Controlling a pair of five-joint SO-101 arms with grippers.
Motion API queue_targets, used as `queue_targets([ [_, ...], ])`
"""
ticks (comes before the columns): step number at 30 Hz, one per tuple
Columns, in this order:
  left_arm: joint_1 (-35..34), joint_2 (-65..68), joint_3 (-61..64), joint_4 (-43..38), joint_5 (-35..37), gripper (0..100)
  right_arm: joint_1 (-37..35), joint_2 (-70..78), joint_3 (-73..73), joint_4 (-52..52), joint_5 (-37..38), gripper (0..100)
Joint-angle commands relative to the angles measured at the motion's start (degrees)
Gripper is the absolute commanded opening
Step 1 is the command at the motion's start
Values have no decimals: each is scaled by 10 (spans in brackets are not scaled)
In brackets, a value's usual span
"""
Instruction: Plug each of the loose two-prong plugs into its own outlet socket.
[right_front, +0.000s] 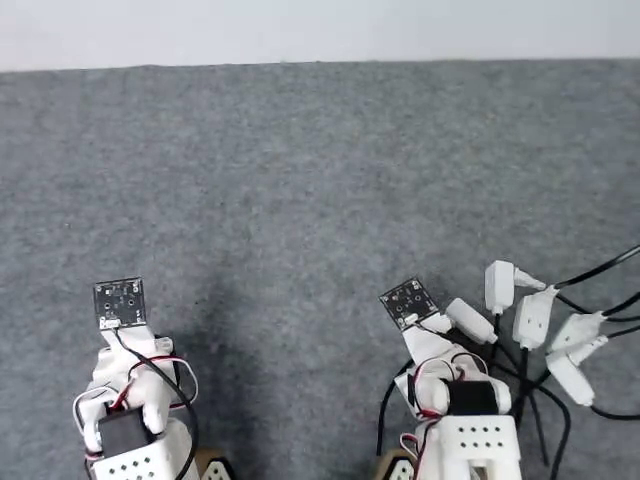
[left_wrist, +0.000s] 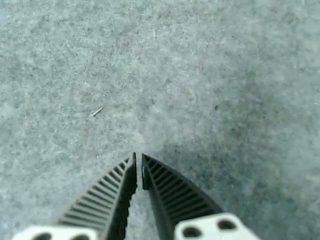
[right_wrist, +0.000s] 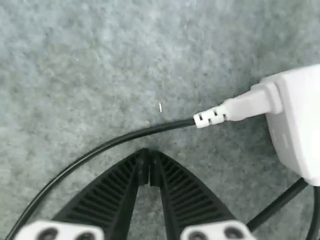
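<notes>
Several white plugs and socket pieces (right_front: 533, 317) lie in a cluster on the grey carpet at the right, each on a black cable (right_front: 600, 270). The nearest white piece (right_front: 470, 320) lies just beside the right arm (right_front: 445, 375). In the right wrist view my right gripper (right_wrist: 149, 152) is shut and holds nothing, hovering just short of a black cable (right_wrist: 110, 145) that runs into a white plug body (right_wrist: 297, 120). My left gripper (left_wrist: 138, 159) is shut and empty over bare carpet, and the left arm (right_front: 130, 385) sits at the near left.
Grey carpet (right_front: 300, 180) covers the table up to a pale wall at the back. Black cables tangle near the right arm's base (right_front: 530, 400). A tiny metal speck (left_wrist: 96, 112) lies on the carpet ahead of the left gripper.
</notes>
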Motion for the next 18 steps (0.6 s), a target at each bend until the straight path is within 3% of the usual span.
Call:
queue_targets([
  [1,-4,-12,-7,-4,4,12,-7,-24,4,6,4,11],
  [18,-4,-12,-7,-4,4,12,-8,-250,45,7,2,11],
])
